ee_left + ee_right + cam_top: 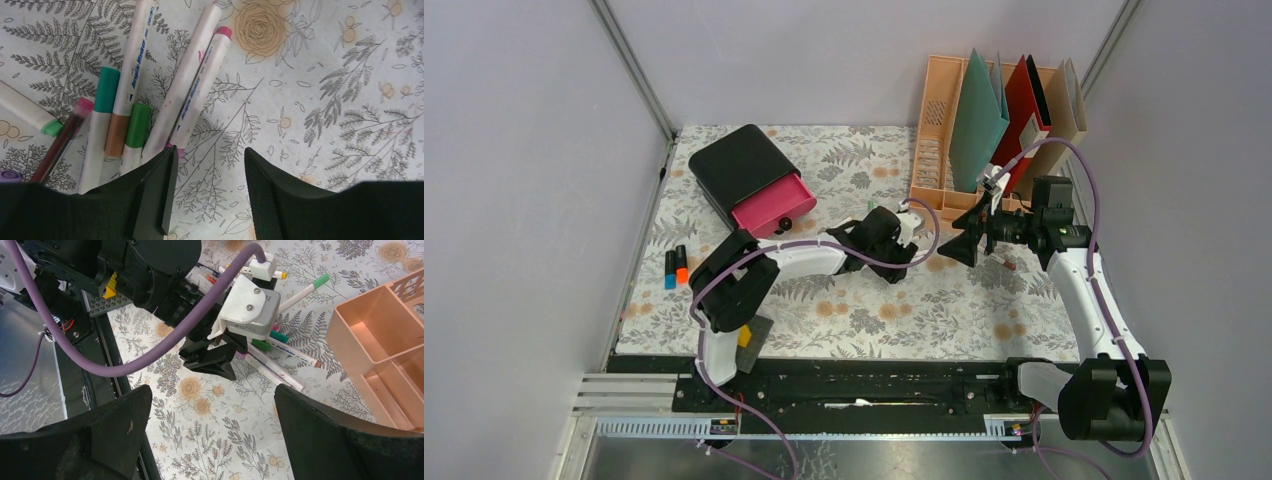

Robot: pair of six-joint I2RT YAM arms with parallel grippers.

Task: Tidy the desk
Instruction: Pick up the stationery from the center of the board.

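Rearward on desk (864, 320), folders (977, 120) in rack (936, 105)

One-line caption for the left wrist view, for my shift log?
Open left gripper over the desk, beside a loose cluster of markers, nothing between its fingers.

Bright, even, soft-shadowed light; sharp views, slightly dim wrist close-ups.

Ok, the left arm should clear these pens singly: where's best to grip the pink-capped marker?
Take the pink-capped marker mid-barrel from above, the left gripper turned so its fingers straddle it. It lies flat at the pile's edge: bare desk on one side, a white marker tight against the other, so that finger likely must wedge in.
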